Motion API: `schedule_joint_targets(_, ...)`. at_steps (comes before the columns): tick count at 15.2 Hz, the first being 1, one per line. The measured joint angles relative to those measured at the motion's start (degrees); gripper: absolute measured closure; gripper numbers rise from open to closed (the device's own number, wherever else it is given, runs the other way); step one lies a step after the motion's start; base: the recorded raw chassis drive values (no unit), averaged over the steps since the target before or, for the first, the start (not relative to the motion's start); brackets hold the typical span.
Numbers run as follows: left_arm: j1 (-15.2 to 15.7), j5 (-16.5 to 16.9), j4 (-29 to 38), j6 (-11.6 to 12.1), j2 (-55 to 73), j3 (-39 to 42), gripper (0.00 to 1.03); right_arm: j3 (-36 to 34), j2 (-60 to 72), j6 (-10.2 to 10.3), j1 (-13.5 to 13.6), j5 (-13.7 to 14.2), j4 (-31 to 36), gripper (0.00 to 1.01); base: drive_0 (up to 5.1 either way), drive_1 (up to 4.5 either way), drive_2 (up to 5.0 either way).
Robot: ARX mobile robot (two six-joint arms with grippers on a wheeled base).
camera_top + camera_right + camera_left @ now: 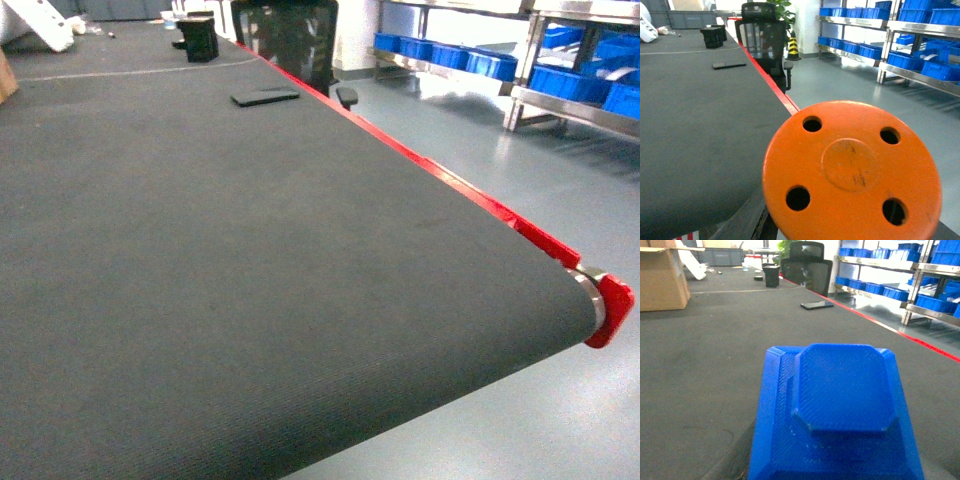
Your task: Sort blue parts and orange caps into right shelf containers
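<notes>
A blue part (840, 405) and an orange cap (852, 170) fill the two wrist views, apparently carried though no claw shows, so grip cannot be told; next, travel to the shelf crates (480, 60) at two o'clock.

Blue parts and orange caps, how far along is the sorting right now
Done: nothing visibly delivered; the shelf crates are too far away to see inside. In hand: a blue part fills the left wrist view and an orange cap fills the right wrist view, apparently carried, though neither gripper shows. Left: reaching the shelves across the floor and dropping both pieces into crates.
</notes>
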State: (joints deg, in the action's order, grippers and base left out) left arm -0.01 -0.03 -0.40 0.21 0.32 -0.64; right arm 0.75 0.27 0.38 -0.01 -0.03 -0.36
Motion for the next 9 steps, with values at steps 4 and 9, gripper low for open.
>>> schedule_joint_targets(4,0.0,0.0,0.0,0.0,0.0,0.0,0.61,0.0,0.0,0.0,0.0,0.0,0.0,0.57,-1.7,-1.65,-1.7)
schedule_joint_targets(9,0.0,0.0,0.0,0.0,0.0,0.0,0.61,0.0,0.0,0.0,0.0,0.0,0.0,0.57,-1.7,-1.65,-1.7)
